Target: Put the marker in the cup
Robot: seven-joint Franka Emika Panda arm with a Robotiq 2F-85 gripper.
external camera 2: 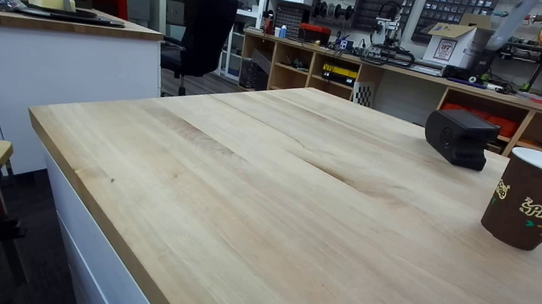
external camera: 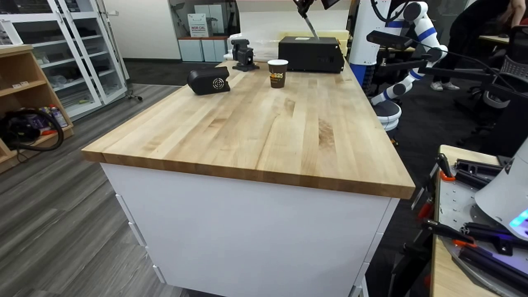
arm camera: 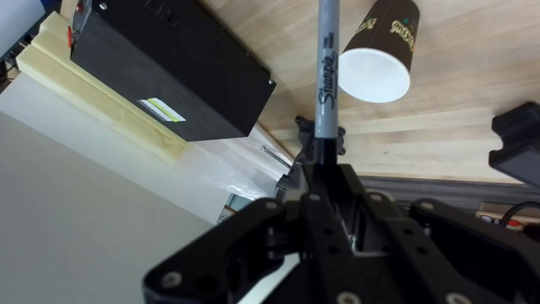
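The cup [external camera 2: 534, 205] bears "Philz"; the marker [arm camera: 327, 76], alongside it in the wrist view, "Sharpie"; a box [external camera: 199, 25] well behind the cup, "NOR-CAL"; the black device [external camera: 206, 81] near the cup, a crosshair sign.

Hand [external camera: 304, 12]: cut off by the top edge in an exterior view.
Marker [arm camera: 327, 80]: one end hidden in the hand, the other beyond the wrist view's top edge.
Cup [external camera 2: 535, 202]: rim clipped at the right in an exterior view.
Person [external camera: 468, 29]: head out of frame.
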